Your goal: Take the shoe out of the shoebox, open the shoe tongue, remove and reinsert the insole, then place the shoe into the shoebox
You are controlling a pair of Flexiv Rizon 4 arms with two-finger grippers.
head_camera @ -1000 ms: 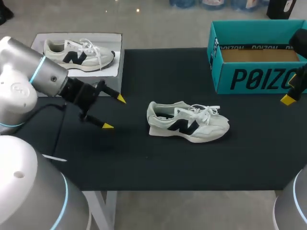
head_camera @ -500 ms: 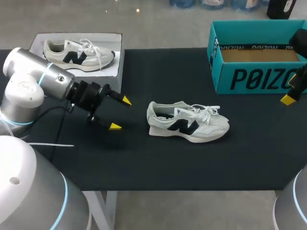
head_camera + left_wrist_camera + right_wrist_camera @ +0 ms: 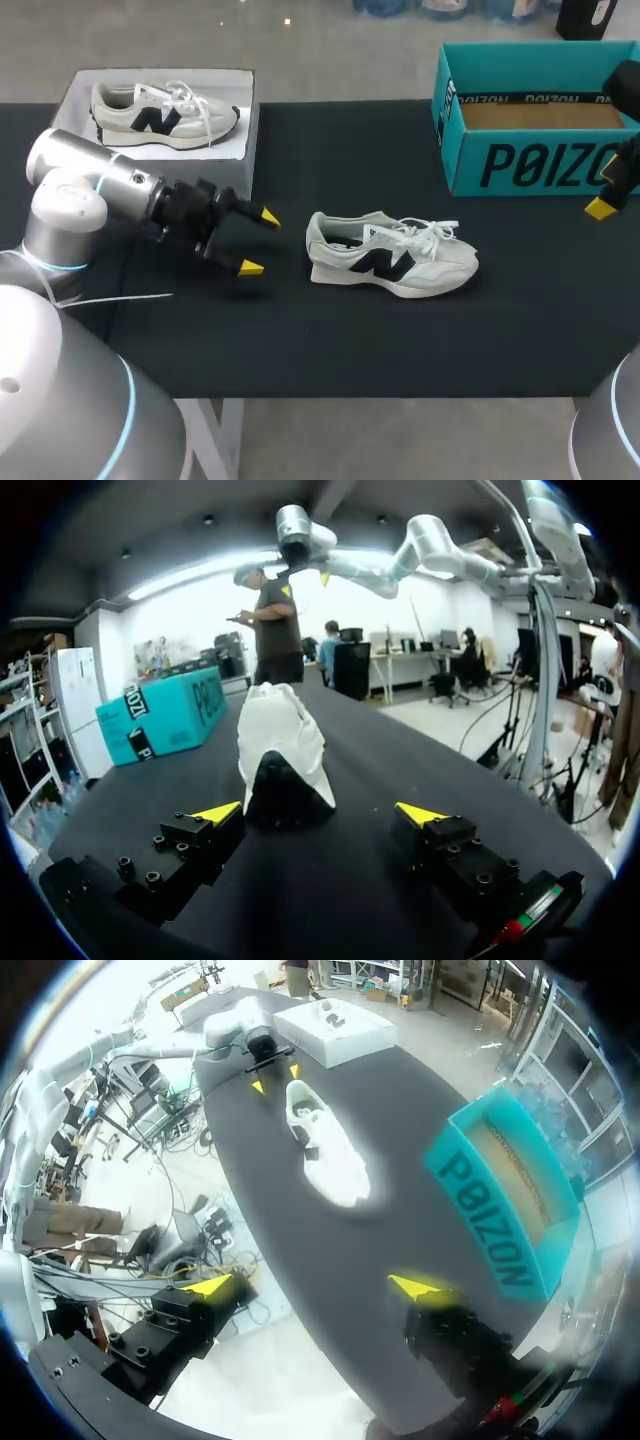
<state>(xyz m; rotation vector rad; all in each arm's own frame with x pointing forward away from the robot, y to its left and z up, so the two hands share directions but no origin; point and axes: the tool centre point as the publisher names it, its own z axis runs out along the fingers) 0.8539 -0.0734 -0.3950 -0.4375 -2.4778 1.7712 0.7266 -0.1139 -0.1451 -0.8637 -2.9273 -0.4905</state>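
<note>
Head view: high above and behind the robot, looking down on the black-topped table.

Left wrist view: low over the table's left part, close in, facing right at the heel of the pale grey-white sneaker with a dark side logo.

Right wrist view: high over the right end, facing down and left along the table.

Shared by all three: sneaker and open teal cardboard shoebox.

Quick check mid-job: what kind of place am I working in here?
Likely a robot lab workbench set up for shoe handling: a black table, an open teal shoebox at its far right, a sneaker lying mid-table, and the left gripper open near its heel.
</note>
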